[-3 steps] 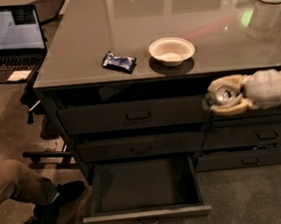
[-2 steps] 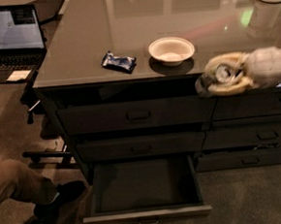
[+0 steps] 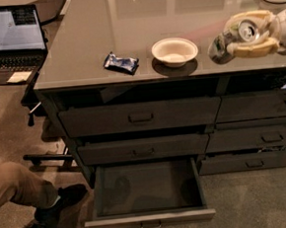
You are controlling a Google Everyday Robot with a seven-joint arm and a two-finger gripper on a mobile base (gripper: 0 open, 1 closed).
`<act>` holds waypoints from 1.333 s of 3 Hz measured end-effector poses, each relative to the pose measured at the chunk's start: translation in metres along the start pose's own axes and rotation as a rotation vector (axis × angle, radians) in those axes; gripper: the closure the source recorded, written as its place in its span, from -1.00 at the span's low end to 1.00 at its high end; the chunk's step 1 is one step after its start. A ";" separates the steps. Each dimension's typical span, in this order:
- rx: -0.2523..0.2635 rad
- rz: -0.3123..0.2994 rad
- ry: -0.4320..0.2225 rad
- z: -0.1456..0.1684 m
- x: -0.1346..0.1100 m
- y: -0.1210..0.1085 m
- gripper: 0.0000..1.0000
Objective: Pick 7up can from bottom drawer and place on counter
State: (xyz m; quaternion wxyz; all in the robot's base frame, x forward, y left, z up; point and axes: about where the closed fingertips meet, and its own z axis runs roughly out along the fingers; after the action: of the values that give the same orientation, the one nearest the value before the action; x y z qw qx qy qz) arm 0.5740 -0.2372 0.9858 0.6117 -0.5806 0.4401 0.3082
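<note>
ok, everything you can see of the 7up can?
The 7up can is small, silvery metal with greenish sides, tipped over so its shiny top faces the camera. The gripper is shut on it, cream fingers above and below, over the counter's right front part. Whether it touches the counter is unclear.

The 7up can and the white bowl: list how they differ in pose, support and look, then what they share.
Pose: the 7up can lies tipped, shiny top facing the camera; the white bowl sits upright. Support: the gripper, over the counter at right, grips the can; the bowl rests free on the counter. Look: the can is silvery-green, the bowl white and wider. Shared: both are round.
</note>
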 end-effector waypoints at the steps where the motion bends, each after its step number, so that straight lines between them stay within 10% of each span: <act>1: 0.160 0.088 0.005 -0.022 -0.016 -0.025 1.00; 2: 0.310 0.209 0.036 -0.034 -0.015 -0.027 1.00; 4: 0.357 0.279 0.060 -0.023 0.017 -0.027 1.00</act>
State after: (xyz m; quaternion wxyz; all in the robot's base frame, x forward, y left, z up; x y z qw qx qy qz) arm 0.6012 -0.2660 0.9840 0.6428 -0.4055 0.5817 0.2899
